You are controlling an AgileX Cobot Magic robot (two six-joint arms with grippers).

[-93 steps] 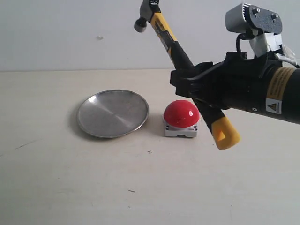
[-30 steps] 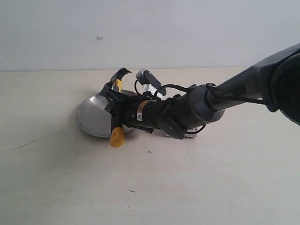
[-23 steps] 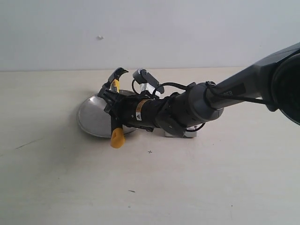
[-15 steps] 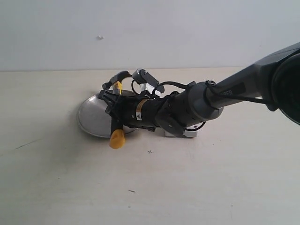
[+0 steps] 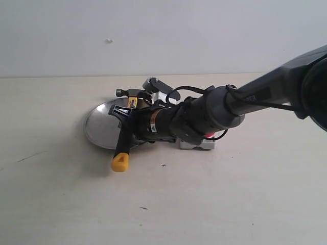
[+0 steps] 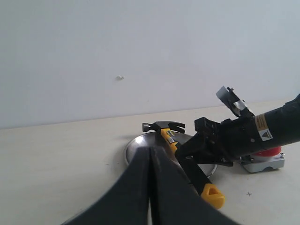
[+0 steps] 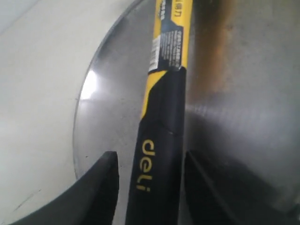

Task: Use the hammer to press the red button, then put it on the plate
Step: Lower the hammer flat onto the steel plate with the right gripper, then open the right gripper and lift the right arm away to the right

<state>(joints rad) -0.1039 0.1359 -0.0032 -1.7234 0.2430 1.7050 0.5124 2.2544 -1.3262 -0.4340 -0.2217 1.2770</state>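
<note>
The hammer lies across the plate, its dark head at the far rim and its yellow butt past the near rim over the table. My right gripper is low over the handle and open. In the right wrist view its fingers stand either side of the handle with a gap on each side, the plate beneath. The red button sits right of the plate, mostly hidden behind my right arm in the exterior view. My left gripper is shut and empty, apart from the plate.
The right arm reaches across from the right, over the button's grey base. A pale wall stands behind the beige table. Small dark specks mark the tabletop in front.
The hammer has gone from tilted in the right gripper to lying flat across the plate, its butt end swung lower and forward. The right jaws now stand off the handle.
</note>
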